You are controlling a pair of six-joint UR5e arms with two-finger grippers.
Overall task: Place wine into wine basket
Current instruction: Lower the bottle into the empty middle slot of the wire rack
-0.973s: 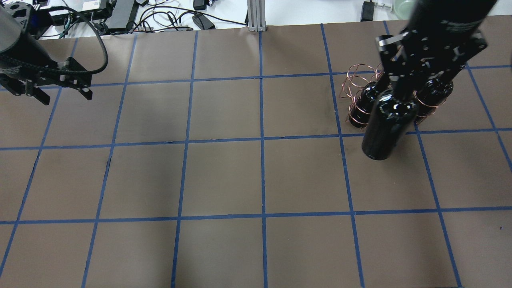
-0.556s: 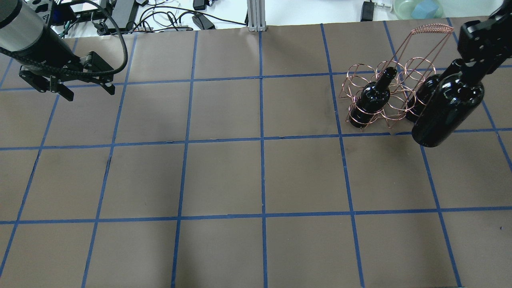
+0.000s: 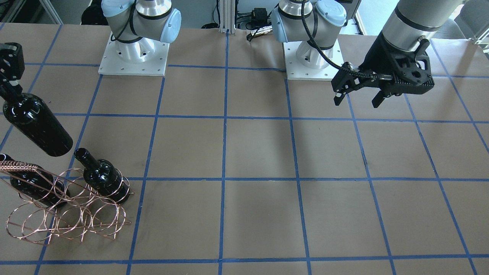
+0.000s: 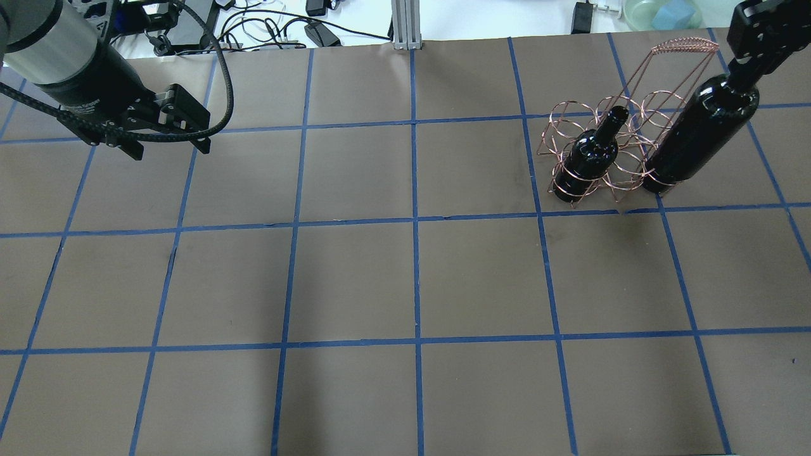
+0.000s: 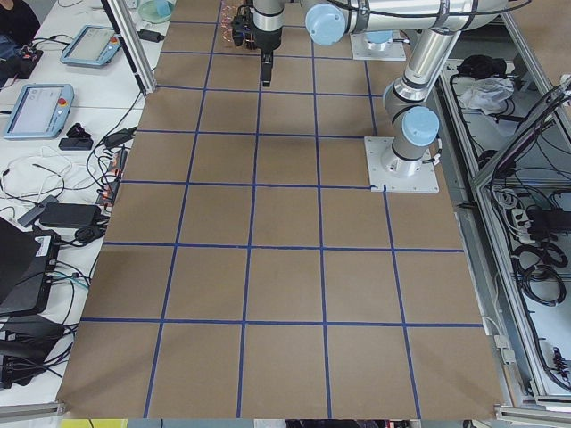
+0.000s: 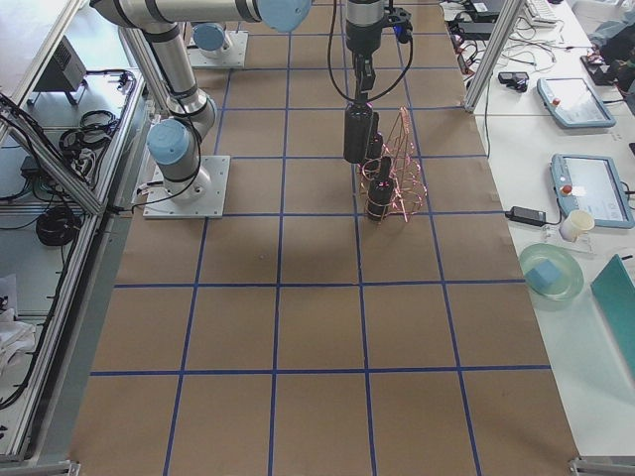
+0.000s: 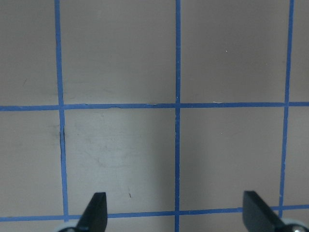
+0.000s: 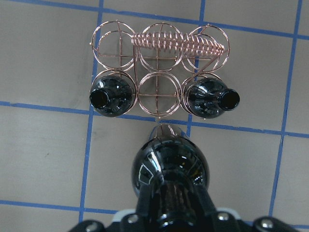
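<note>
My right gripper (image 4: pixel 746 62) is shut on the neck of a near-black wine bottle (image 4: pixel 694 136) and holds it hanging off the table. In the right wrist view that bottle (image 8: pixel 170 169) hangs just beside the near row of the copper wire wine basket (image 8: pixel 178 43), apart from it. Two like bottles stand in the end rings of that row, one on the left (image 8: pixel 111 95) and one on the right (image 8: pixel 207 99); the middle ring is empty. My left gripper (image 4: pixel 170 151) is open and empty above bare table, far from the basket (image 4: pixel 687 45).
Cables and boxes lie beyond the far table edge (image 4: pixel 266 31). A green bowl (image 4: pixel 659 12) sits at the far right beside a black adapter. The two arm bases (image 3: pixel 133 49) (image 3: pixel 311 57) stand at the robot's side.
My right arm has carried the bottle from above the basket's middle to its right side, then farther back. My left gripper has moved right, still open.
</note>
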